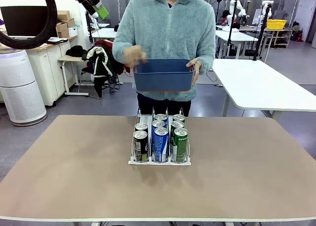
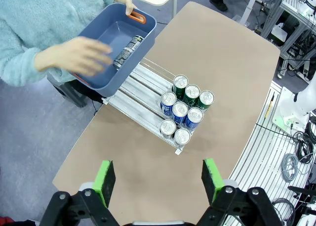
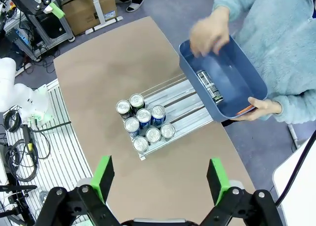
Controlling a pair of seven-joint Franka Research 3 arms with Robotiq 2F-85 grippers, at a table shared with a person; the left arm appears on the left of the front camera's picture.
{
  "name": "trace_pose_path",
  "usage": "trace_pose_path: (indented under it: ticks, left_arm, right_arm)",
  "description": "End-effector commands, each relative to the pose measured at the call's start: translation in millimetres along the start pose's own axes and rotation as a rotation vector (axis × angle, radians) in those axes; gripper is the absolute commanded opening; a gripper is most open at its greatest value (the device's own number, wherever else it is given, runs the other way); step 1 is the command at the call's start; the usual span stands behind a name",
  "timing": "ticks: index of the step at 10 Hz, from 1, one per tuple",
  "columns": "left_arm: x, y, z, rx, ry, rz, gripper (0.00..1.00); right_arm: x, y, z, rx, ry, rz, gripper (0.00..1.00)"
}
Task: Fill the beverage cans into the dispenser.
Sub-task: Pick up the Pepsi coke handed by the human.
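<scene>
The dispenser [image 1: 159, 162] stands at the table's middle, a white wire rack with three lanes. Several beverage cans [image 1: 161, 143] stand upright in it, crowded toward the front lip: black on the left, blue in the middle, green on the right. From above, the cans [image 2: 185, 110] fill the front end while the rear of the dispenser [image 2: 136, 90] lies bare. One more black can [image 3: 210, 86] lies in the blue bin. My left gripper [image 2: 158, 179] and right gripper [image 3: 160, 179] hover high over the table, both open and holding nothing.
A person at the far side holds a blue bin [image 1: 163, 80] above the table edge, one hand [image 3: 210, 35] reaching into it. The tan table [image 1: 74, 157] has free room on both sides of the rack. Desks and stands fill the room behind.
</scene>
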State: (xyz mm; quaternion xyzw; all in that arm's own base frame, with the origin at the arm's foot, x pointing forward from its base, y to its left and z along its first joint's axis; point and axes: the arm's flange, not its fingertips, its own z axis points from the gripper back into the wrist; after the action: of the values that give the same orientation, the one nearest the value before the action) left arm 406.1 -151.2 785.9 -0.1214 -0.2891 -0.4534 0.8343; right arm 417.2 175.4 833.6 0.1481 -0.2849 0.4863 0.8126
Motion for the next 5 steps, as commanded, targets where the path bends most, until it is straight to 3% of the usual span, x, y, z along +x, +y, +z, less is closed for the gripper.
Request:
trace_pose_path:
  ticks: [1,5]
  left_arm:
    - [-2.1,0.7,-0.4,-0.006,-0.005,0.000,0.94]
    - [-2.1,0.7,-0.4,-0.006,-0.005,0.000,0.94]
  right_arm:
    - [0.0,0.4,-0.1,0.001,-0.001,-0.001,1.00]
    - [0.0,0.4,-0.1,0.001,-0.001,-0.001,1.00]
